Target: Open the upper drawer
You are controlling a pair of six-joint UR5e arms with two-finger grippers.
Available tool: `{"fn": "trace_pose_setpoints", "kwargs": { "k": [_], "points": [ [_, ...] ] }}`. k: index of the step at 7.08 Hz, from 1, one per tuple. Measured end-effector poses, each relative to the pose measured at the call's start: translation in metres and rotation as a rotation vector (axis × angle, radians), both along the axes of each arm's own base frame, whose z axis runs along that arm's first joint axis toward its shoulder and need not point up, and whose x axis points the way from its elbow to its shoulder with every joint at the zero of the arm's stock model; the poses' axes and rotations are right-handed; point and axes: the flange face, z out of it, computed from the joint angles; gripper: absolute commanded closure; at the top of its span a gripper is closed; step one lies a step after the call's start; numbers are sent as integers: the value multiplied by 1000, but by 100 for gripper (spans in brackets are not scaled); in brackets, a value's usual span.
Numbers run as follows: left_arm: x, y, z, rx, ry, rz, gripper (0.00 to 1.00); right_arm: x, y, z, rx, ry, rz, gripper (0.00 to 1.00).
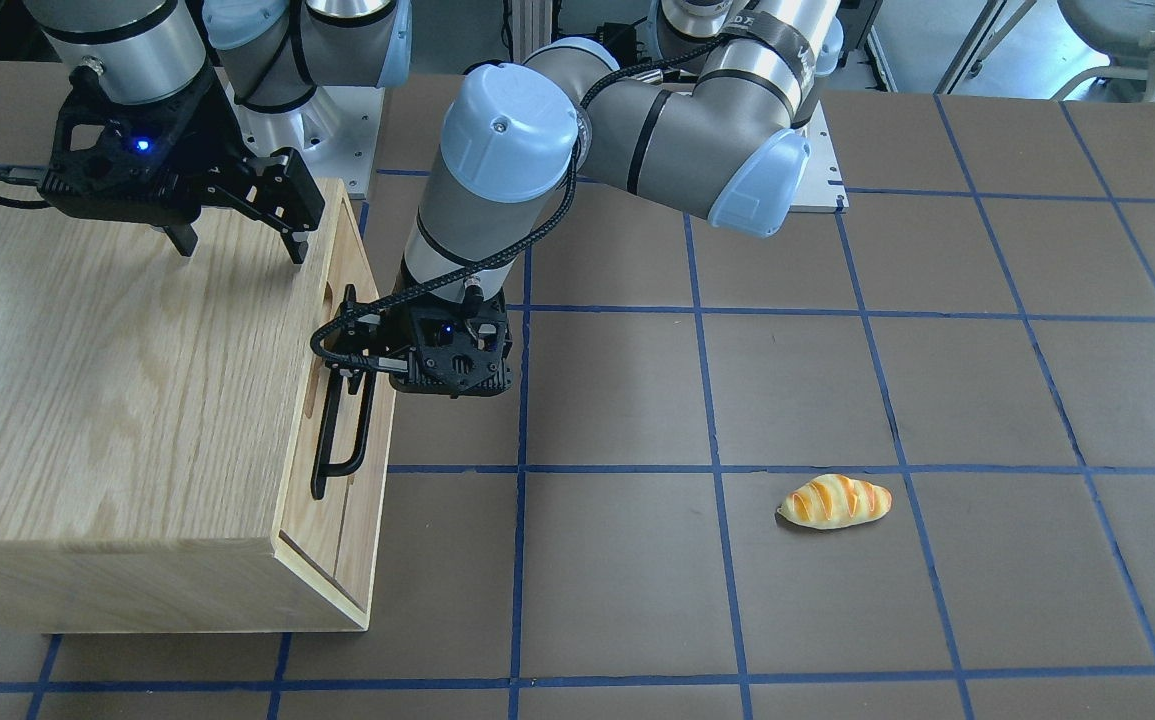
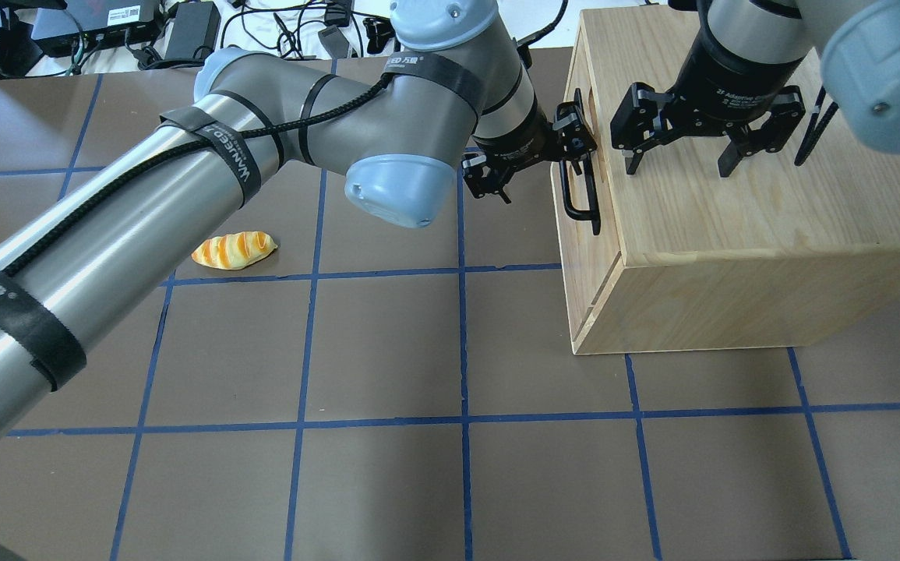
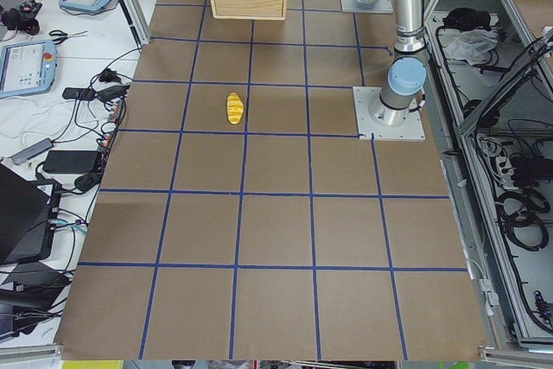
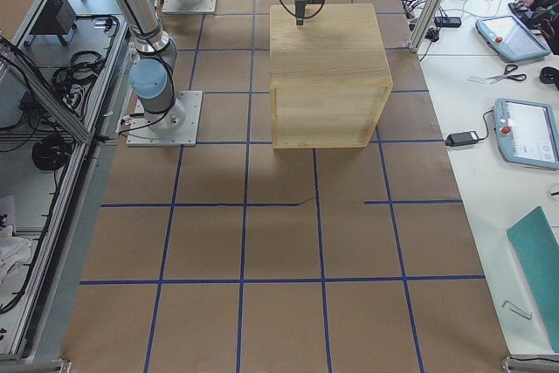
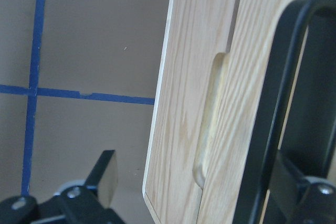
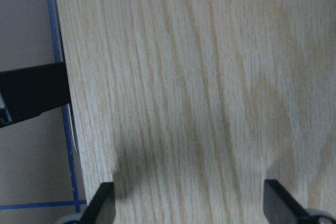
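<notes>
The wooden cabinet (image 1: 107,400) stands on the table with its front facing my left arm. Its upper drawer (image 1: 322,520) carries a long black bar handle (image 1: 342,440) and an oval slot (image 5: 210,129), and looks shut or nearly flush. My left gripper (image 1: 407,365) is open and points down beside the drawer front. One of its fingers (image 5: 294,182) sits behind the handle (image 5: 273,103) and the other (image 5: 105,179) hangs free over the table. My right gripper (image 1: 237,245) is open and empty, hovering just above the cabinet top (image 6: 199,87).
A toy bread roll (image 1: 834,500) lies on the brown, blue-taped table (image 1: 837,350), well away from the cabinet; it also shows in the overhead view (image 2: 233,249). Cables and devices lie beyond the table's far edge (image 2: 107,31).
</notes>
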Motion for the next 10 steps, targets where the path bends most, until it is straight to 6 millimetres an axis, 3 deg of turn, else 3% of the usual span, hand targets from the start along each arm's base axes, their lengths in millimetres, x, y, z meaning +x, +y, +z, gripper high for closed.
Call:
{"fn": "trace_pose_setpoints", "kwargs": {
  "k": [5,10],
  "points": [
    [15,-6,9,-54,-60,-45,0,0,0,0,0,0,0,0],
    [49,-23,16,-70,-92,-63,0,0,0,0,0,0,0,0]
  ]
}}
